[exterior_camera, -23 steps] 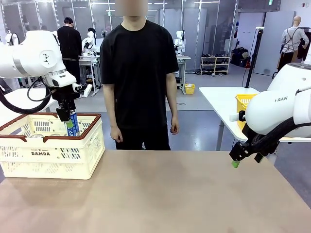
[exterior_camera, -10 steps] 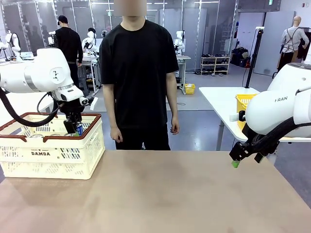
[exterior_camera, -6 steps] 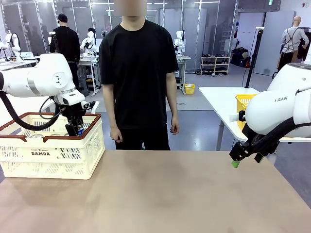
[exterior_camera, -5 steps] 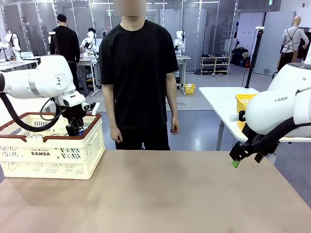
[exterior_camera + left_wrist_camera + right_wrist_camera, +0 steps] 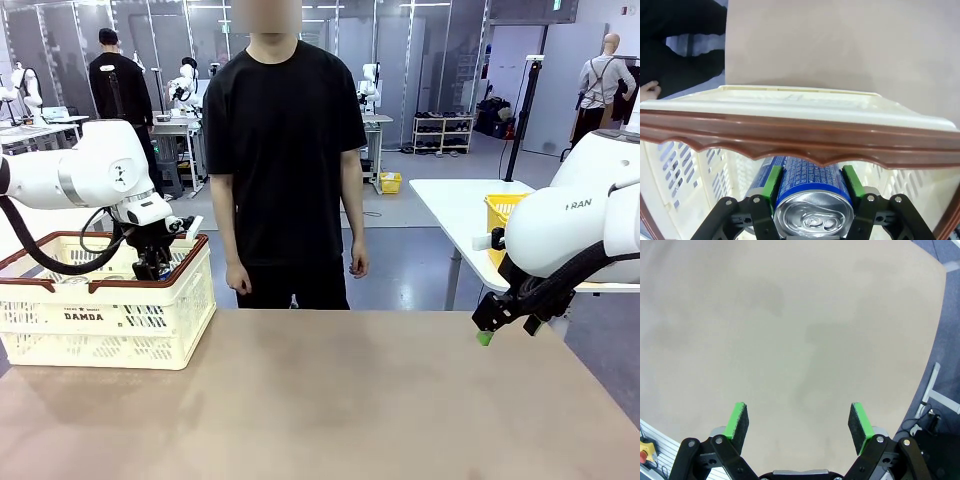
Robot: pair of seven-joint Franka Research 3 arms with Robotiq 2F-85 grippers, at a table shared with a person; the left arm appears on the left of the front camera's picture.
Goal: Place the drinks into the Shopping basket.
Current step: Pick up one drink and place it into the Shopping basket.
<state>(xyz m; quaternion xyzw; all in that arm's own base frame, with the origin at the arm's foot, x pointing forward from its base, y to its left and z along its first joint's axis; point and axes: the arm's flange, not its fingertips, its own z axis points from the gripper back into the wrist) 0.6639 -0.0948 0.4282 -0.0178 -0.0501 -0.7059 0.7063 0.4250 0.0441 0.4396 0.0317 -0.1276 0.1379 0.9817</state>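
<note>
The cream Shopping basket (image 5: pixel 110 322) with a brown rim stands at the table's left end. My left gripper (image 5: pixel 153 266) reaches down inside it near its far right corner. In the left wrist view this gripper (image 5: pixel 811 184) is shut on a blue can (image 5: pixel 812 197) with white lettering and a silver top, held below the basket's brown rim (image 5: pixel 790 137). Part of another blue can (image 5: pixel 761 175) shows just beside the left pad. My right gripper (image 5: pixel 508 330) hangs open above the table's right edge; between its green pads (image 5: pixel 737 421) there is only bare tabletop.
A person in black stands at the far side behind the table's middle, arms hanging, one hand (image 5: pixel 237 275) close to the basket's right end. A yellow mesh basket (image 5: pixel 500 212) sits on a separate white table at the back right. Bare tan tabletop (image 5: pixel 340 400) stretches between the arms.
My left gripper has sunk lower into the basket with the blue can, which now sits below the rim. The right arm has not moved.
</note>
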